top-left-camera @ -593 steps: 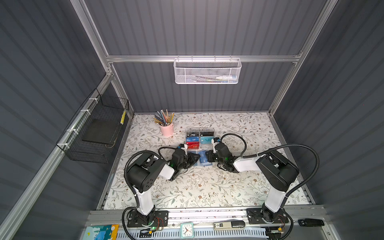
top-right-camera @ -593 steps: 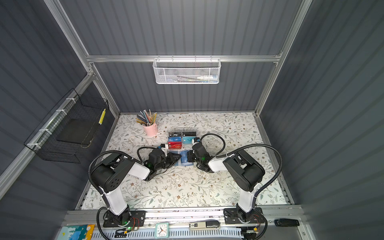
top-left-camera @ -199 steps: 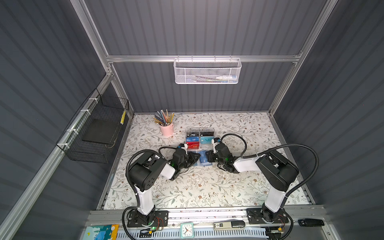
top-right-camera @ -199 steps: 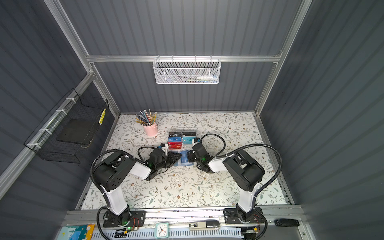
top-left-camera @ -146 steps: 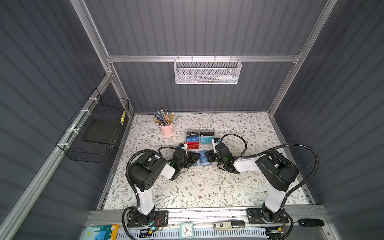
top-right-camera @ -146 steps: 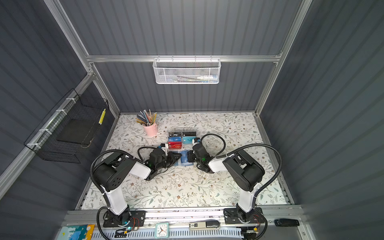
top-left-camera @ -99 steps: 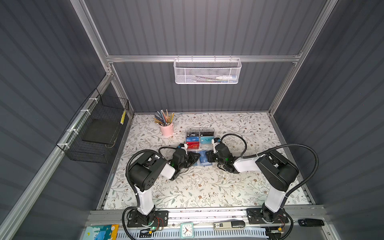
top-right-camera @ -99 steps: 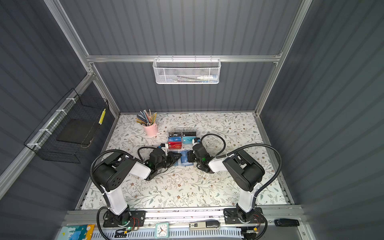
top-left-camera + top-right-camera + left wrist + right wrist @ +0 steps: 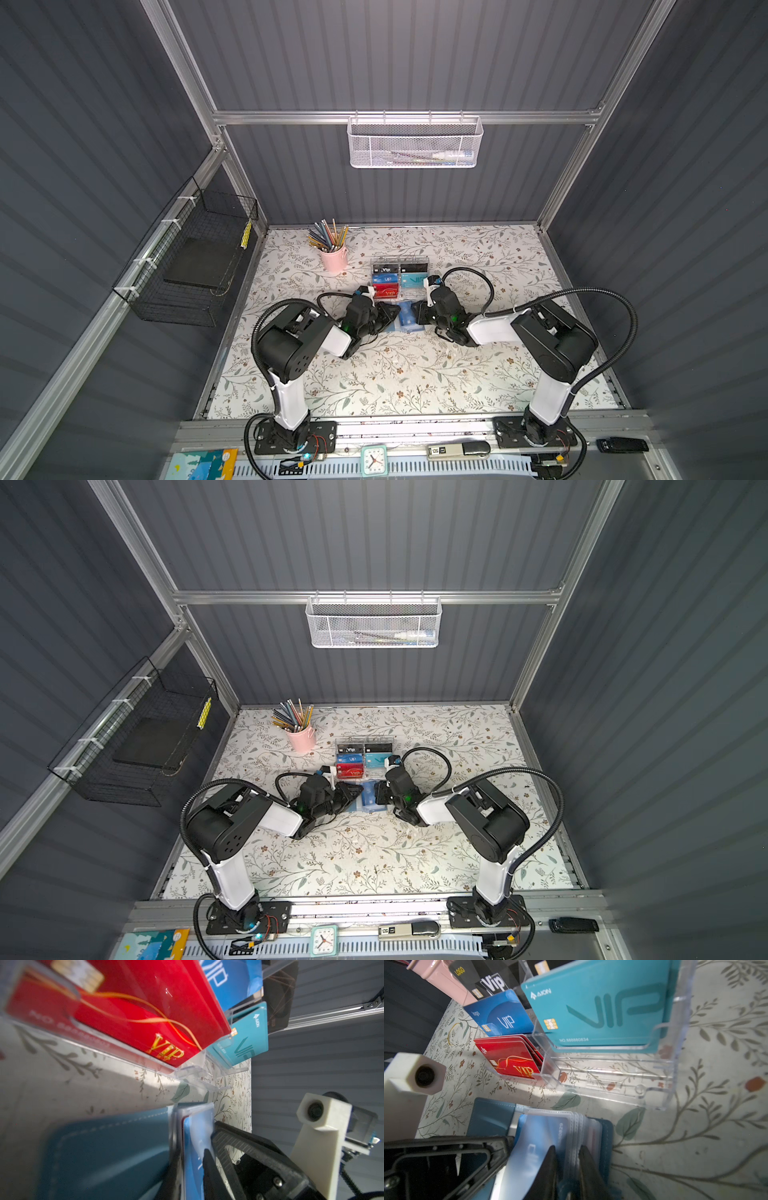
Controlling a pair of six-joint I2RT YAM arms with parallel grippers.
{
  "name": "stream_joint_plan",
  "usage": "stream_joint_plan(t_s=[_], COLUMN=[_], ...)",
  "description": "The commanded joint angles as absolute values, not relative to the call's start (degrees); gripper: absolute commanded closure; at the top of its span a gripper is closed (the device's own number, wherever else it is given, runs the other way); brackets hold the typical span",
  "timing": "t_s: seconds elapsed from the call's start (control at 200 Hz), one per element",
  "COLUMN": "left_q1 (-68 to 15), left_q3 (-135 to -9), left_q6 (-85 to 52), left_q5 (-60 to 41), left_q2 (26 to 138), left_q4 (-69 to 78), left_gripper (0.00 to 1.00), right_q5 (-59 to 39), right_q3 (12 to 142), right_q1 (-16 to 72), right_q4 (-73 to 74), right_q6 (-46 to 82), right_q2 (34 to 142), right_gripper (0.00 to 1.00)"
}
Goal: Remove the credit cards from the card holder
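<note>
My left gripper is part open at the blue credit card. My right gripper pinches the card holder sleeves, at 6 o'clock from the card rack.

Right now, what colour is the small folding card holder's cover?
The card holder is blue-grey with pale edge stitching; clearest in the left wrist view.

Top views look down from high; wrist views are close-up, both showing the card holder
</note>
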State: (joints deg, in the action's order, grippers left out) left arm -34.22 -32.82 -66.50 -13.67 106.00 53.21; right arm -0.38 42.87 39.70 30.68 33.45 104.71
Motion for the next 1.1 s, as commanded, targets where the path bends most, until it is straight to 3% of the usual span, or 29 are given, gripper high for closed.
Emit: stream_joint_plan(t_s=[0.0, 0.555, 0.86, 1.096], left_q1=[-35.4, -35.8, -35.7, -35.8], left_q3=[-36.3, -37.0, -36.4, -37.0], left_q6=[-67.0, -67.3, -63.3, -63.9], left_q5=[-14.8, -14.5, -12.2, -13.2], left_q2=[105.8, 105.4, 99.3, 101.0], left_q4=[59.1, 60.1, 50.5, 51.4], left_gripper=[0.82, 0.83, 0.81, 0.80], right_q5=[-5.9, -6.3, -6.2, -6.3], right_q3=[39.8, 39.4, 39.3, 39.3], right_q1=[41.2, 41.5, 41.5, 41.6], right_q4=[15.4, 16.3, 16.5, 16.4], right_q6=[33.0, 33.5, 33.6, 33.7], right_q2=[109.8, 110.5, 110.7, 110.4], right_gripper=[0.79, 0.79, 0.79, 0.79])
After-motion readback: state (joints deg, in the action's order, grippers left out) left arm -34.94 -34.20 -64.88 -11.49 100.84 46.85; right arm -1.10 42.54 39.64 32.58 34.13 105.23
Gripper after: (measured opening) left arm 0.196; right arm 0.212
